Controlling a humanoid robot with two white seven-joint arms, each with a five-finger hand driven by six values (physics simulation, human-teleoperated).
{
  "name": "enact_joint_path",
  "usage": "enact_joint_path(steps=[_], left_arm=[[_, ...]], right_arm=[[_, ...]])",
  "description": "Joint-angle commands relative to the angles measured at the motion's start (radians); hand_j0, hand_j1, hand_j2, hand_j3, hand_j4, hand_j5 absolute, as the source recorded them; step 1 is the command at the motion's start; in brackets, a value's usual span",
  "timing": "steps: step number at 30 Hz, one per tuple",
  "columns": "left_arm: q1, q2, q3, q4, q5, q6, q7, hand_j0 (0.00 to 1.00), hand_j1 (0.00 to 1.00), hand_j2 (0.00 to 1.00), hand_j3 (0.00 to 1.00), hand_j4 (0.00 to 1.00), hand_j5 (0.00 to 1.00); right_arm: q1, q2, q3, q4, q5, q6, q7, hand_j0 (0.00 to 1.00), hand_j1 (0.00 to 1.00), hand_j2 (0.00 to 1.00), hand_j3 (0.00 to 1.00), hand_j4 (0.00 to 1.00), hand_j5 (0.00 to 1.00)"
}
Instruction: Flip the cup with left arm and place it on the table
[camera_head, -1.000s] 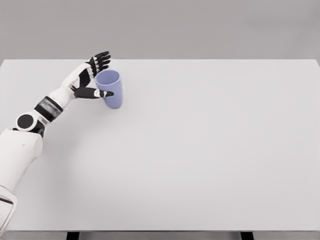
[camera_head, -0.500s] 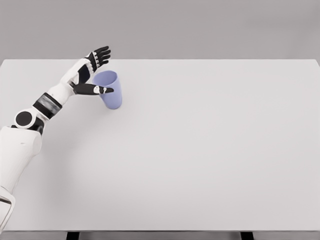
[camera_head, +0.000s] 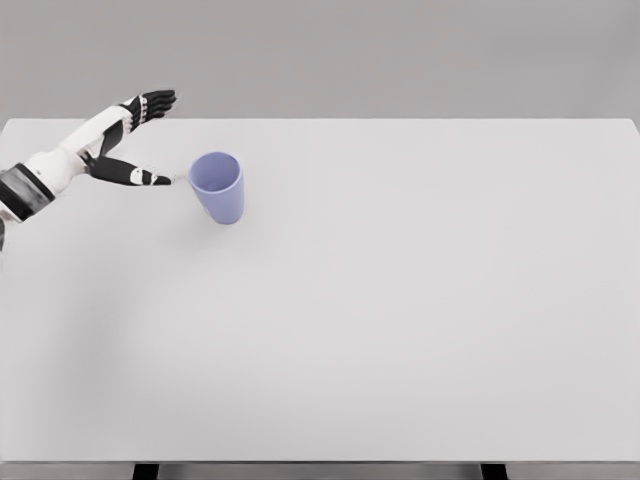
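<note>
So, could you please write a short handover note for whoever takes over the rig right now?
Left hand: open, fingers spread, holding nothing, just left of the cup with a small gap.
Right arm: not in view.
Blue cup: standing on the white table at its far left, mouth up, free of the hand.
Done: the cup appears flipped upright and set down.
Left: probably only clearing the left arm; check the cup stands steady.
</note>
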Motion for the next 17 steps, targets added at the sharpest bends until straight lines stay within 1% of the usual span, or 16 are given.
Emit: enact_joint_path(steps=[1,2,3,6,7,8,17], left_arm=[[0.0,0.044,0.001,-0.008,-0.019,0.002,0.0,1.0,1.0,1.0,1.0,1.0,1.0],[0.005,0.078,0.001,-0.011,-0.063,0.002,0.0,1.0,1.0,1.0,1.0,1.0,1.0],[0.005,0.093,0.003,-0.011,-0.1,0.002,0.0,1.0,1.0,1.0,1.0,1.0,1.0],[0.012,0.095,0.001,-0.006,-0.247,0.002,0.0,1.0,1.0,1.0,1.0,1.0,1.0],[0.012,0.09,0.001,-0.006,-0.259,0.002,0.0,1.0,1.0,1.0,1.0,1.0,1.0],[0.012,0.086,0.0,-0.006,-0.289,0.002,0.0,1.0,1.0,1.0,1.0,1.0,1.0],[0.015,0.086,0.001,0.0,-0.295,0.002,0.0,1.0,1.0,1.0,1.0,1.0,1.0]], right_arm=[[0.0,0.0,0.0,0.0,0.0,0.0,0.0,1.0,1.0,1.0,1.0,1.0,1.0],[0.0,0.0,0.0,0.0,0.0,0.0,0.0,1.0,1.0,1.0,1.0,1.0,1.0],[0.0,0.0,0.0,0.0,0.0,0.0,0.0,1.0,1.0,1.0,1.0,1.0,1.0],[0.0,0.0,0.0,0.0,0.0,-0.001,0.0,1.0,1.0,1.0,1.0,1.0,1.0],[0.0,0.0,0.0,0.0,0.0,0.0,0.0,1.0,1.0,1.0,1.0,1.0,1.0],[0.0,0.0,0.0,0.0,0.0,-0.001,0.0,1.0,1.0,1.0,1.0,1.0,1.0],[0.0,0.0,0.0,0.0,0.0,-0.001,0.0,1.0,1.0,1.0,1.0,1.0,1.0]])
